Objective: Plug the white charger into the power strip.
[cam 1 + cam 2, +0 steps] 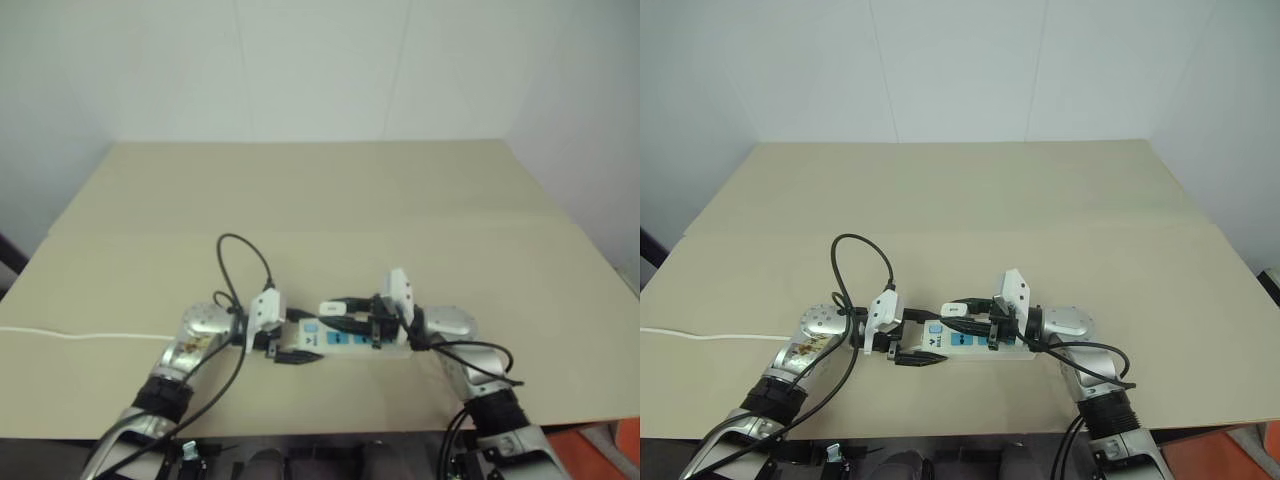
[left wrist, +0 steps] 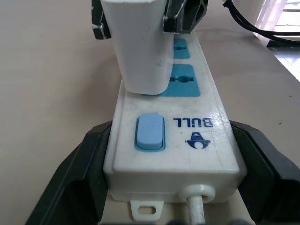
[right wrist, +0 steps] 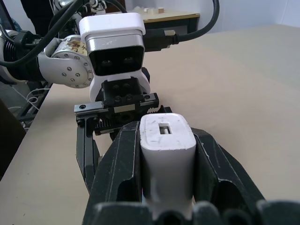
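Note:
The power strip lies on the tan table near its front edge, a white bar with blue sockets and a blue switch. My left gripper clasps its switch end, one black finger against each long side. The white charger sits between the fingers of my right gripper, which is shut on it. In the left wrist view the charger stands upright with its lower end on the socket nearest the switch; its prongs are hidden. From the head, the charger hangs over the strip's left part.
The strip's thin white cord runs off the table's left edge. A black cable loops up behind my left wrist. The tan table stretches wide behind the strip; its front edge is close below my arms.

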Controlling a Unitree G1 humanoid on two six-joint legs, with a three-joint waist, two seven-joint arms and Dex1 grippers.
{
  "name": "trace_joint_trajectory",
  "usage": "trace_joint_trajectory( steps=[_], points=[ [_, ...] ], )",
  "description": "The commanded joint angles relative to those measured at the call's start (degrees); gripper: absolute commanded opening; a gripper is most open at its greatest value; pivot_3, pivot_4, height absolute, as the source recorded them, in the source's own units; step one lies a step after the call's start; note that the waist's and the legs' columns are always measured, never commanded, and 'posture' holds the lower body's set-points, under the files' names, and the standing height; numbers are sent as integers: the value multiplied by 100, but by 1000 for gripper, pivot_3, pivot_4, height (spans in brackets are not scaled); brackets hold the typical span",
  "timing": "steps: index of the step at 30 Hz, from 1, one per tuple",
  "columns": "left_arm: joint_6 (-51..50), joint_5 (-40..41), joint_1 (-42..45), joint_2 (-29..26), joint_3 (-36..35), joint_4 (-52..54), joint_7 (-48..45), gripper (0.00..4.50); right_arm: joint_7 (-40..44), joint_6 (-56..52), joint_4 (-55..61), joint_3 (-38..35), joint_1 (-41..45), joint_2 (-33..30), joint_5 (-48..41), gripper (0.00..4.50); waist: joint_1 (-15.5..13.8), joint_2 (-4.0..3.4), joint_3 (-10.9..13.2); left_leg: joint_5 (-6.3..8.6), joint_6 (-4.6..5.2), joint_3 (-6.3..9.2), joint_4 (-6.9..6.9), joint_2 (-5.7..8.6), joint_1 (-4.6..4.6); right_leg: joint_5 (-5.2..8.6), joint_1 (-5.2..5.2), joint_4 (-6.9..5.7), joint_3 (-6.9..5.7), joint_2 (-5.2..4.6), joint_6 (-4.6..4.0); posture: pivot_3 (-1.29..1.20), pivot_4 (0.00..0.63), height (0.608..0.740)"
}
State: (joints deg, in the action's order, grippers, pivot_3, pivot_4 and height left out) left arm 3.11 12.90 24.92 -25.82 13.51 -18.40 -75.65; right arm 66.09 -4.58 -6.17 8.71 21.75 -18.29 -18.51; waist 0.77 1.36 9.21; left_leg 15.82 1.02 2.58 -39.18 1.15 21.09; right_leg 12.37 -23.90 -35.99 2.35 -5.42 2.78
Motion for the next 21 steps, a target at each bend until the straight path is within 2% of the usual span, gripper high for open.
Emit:
trace_joint_trajectory(
  steps=[1,7,13,21],
  points=[
    [-129,-222,-113,-161,128,-60,-5,3282,22,142,-291,21,-156,-108,85,1162,0,0,0,0,0,0,0,0,0,0,1,0,0,0,0,0,150,740],
    [-160,-210,-148,-189,83,-40,56,3282,129,511,-1145,43,-469,-261,203,1162,-1,-1,-3,0,1,2,0,0,-14,0,23,9,-2,0,1,0,150,740],
    [-217,-152,-265,-345,41,99,78,3282,402,825,-1591,219,-641,-585,389,1162,9,1,-18,9,7,6,45,-11,-149,10,171,75,-12,5,8,0,150,740],
    [-245,-113,-247,-466,49,120,52,3282,802,792,-1984,623,-180,-761,494,1162,12,20,-87,12,6,12,50,-13,-150,11,171,83,-13,8,4,0,150,740]
  ],
)
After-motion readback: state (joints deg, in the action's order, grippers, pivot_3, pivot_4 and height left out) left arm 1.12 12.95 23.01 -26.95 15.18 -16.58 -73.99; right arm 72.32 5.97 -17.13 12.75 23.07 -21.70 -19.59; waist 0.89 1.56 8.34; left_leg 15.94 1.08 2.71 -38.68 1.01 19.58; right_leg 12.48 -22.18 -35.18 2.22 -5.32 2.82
